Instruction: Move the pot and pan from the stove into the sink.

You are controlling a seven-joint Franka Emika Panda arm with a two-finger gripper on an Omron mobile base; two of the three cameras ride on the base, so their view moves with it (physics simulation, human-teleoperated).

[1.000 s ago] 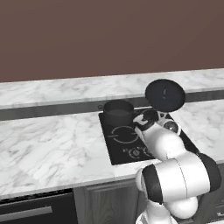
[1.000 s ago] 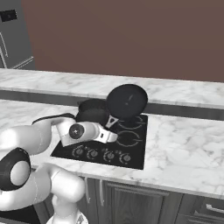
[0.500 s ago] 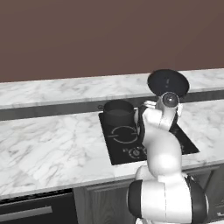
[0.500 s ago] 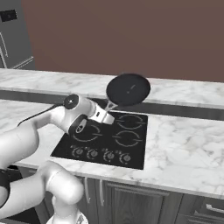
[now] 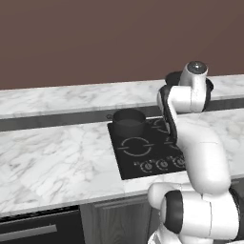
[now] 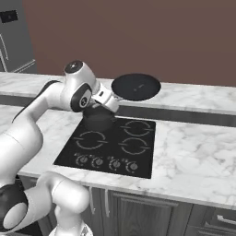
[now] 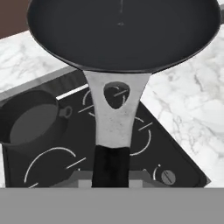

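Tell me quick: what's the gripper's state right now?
Gripper: shut on the black round shallow frying pan, gripping its handle and holding it up above the black glass stove.

This is a kitchen, rendered rather than photographed. A long white marble surface (image 5: 57,152) runs wall to wall, with a raised marble ledge (image 5: 71,100) behind it against a plain brown wall (image 5: 95,38). Set flush into the marble is a black glass stove (image 6: 110,145) with 4 white burner rings and a row of round knobs (image 6: 106,162) along its front edge. A dark grey pot (image 5: 128,122) stands on a back burner. Dark cabinet doors (image 6: 138,214) sit under the surface, and a steel refrigerator (image 6: 16,37) stands in the far corner.
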